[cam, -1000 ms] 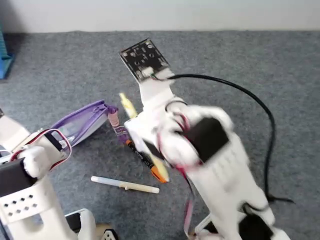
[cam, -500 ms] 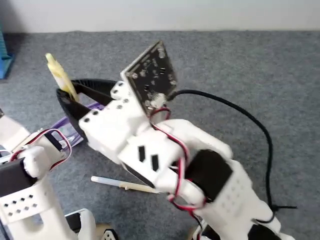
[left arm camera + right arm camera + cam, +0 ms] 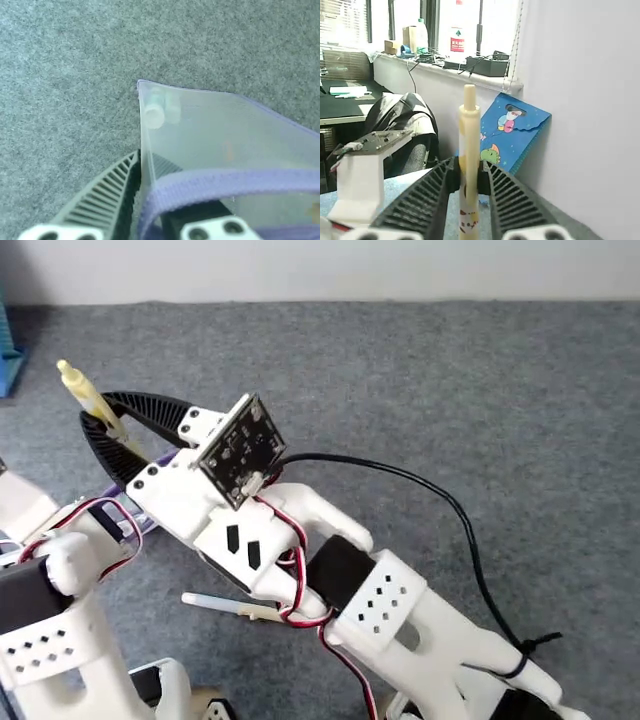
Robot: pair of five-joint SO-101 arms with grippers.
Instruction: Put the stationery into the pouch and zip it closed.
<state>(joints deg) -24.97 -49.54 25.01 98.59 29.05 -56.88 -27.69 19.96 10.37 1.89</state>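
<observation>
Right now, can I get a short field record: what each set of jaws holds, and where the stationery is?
right jaws: shut on yellow pen, held up in the air
left jaws: shut on pouch at its edge
inside pouch: two white items
on carpet: white pen, not yet in the pouch

White pen (image 3: 225, 604) on grey carpet (image 3: 500, 390)
</observation>
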